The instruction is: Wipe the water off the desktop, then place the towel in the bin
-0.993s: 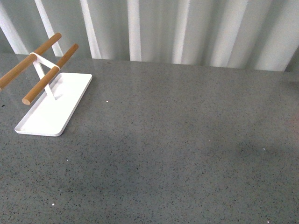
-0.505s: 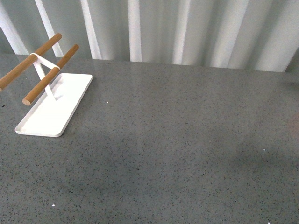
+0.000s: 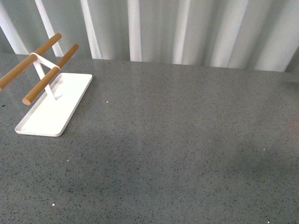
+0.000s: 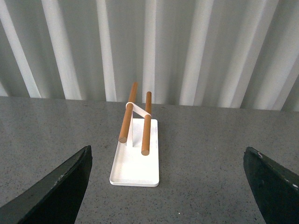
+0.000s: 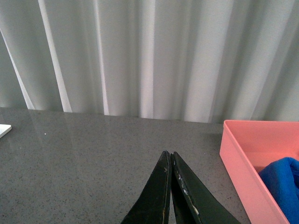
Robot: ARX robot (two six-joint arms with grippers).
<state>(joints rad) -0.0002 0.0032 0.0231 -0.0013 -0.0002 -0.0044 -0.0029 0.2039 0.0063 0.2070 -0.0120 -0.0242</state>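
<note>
right wrist view: towel (image 5: 282,179) already lies inside pink bin (image 5: 243,161) at desktop (image 3: 177,140) right edge; right gripper (image 5: 170,184) pinched together, empty; left gripper (image 4: 168,186) spread wide, empty; no water visible; judge task nearly finished, retract arms clear of bin

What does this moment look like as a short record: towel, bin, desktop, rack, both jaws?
towel: blue towel lying inside the pink bin, partly cut off by the frame edge
desktop: grey speckled desktop; no water patch can be made out
rack: white tray with two wooden bars, on the desktop, nothing hung on it
left gripper: jaws wide apart, empty
right gripper: jaws closed together, holding nothing
arms in front view: neither visible
</note>
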